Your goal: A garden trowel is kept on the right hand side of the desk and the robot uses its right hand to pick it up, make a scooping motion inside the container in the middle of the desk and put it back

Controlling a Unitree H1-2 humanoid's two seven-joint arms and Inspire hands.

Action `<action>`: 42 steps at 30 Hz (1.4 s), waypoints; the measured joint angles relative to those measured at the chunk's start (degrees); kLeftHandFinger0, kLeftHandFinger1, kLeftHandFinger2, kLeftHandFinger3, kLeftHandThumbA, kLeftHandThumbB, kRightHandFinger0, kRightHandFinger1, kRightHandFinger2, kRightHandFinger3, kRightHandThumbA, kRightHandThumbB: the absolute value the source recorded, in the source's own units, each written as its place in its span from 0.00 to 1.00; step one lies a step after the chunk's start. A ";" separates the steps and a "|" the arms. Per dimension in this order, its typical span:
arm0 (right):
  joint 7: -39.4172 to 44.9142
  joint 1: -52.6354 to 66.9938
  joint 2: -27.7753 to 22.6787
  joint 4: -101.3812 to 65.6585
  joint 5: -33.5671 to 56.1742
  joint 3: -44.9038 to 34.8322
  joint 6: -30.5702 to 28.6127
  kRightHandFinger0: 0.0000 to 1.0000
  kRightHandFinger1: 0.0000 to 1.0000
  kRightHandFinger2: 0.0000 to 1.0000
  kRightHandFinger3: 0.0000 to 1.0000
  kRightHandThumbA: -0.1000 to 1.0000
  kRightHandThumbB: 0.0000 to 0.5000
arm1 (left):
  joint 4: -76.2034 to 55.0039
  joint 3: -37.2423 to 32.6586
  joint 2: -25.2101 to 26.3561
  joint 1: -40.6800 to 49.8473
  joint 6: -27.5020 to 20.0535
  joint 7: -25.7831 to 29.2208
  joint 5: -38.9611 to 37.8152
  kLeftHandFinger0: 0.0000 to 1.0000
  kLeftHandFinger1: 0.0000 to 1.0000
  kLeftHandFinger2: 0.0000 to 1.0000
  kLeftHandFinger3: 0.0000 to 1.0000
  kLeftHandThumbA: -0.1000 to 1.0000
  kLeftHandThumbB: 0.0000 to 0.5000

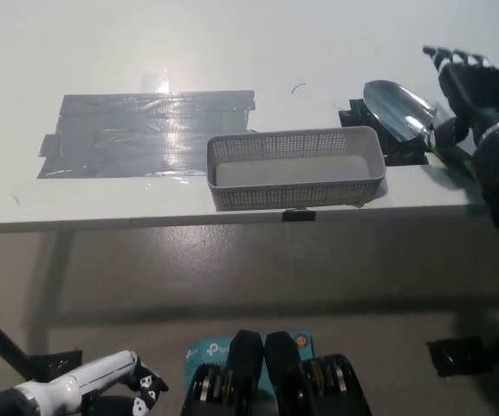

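A garden trowel with a shiny metal blade (395,107) lies on the right side of the white desk (232,52), blade pointing away. My black right hand (468,94) hovers over its green-and-black handle, fingers spread and open; the hand covers most of the handle, and I cannot tell whether it touches it. The grey mesh container (294,166) stands in the middle near the front edge, just left of the trowel. My white left hand (93,386) rests low at the lower left, below the desk.
A large patch of grey tape (145,130) covers the desk left of the container. A black tape patch (372,121) lies under the trowel's blade. The desk's front edge (145,223) runs across the view, with floor below.
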 measured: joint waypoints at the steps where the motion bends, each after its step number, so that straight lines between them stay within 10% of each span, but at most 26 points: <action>1: 0.00 0.00 0.00 1.00 0.03 0.00 -0.01 1.00 1.00 1.00 1.00 1.00 0.74 | -0.02 0.15 -0.08 0.05 0.00 -0.12 0.09 0.86 0.71 0.75 0.82 1.00 1.00; 22: -0.42 -1.21 1.99 13.95 1.80 -0.45 -0.91 1.00 1.00 1.00 1.00 0.90 0.64 | -0.88 2.19 -1.04 0.64 0.02 -3.20 2.31 0.88 0.73 0.76 0.83 1.00 1.00; 32: 1.51 -1.82 2.62 14.33 1.92 1.65 -0.82 1.00 1.00 1.00 1.00 0.65 0.31 | -1.56 2.81 -1.99 0.40 0.02 -4.54 3.91 0.86 0.73 0.77 0.82 1.00 0.90; 42: 7.67 -7.14 2.28 24.66 2.15 5.71 1.49 1.00 1.00 1.00 1.00 0.63 0.36 | -2.07 4.91 -2.64 0.40 0.03 -5.91 4.79 0.86 0.73 0.75 0.82 1.00 1.00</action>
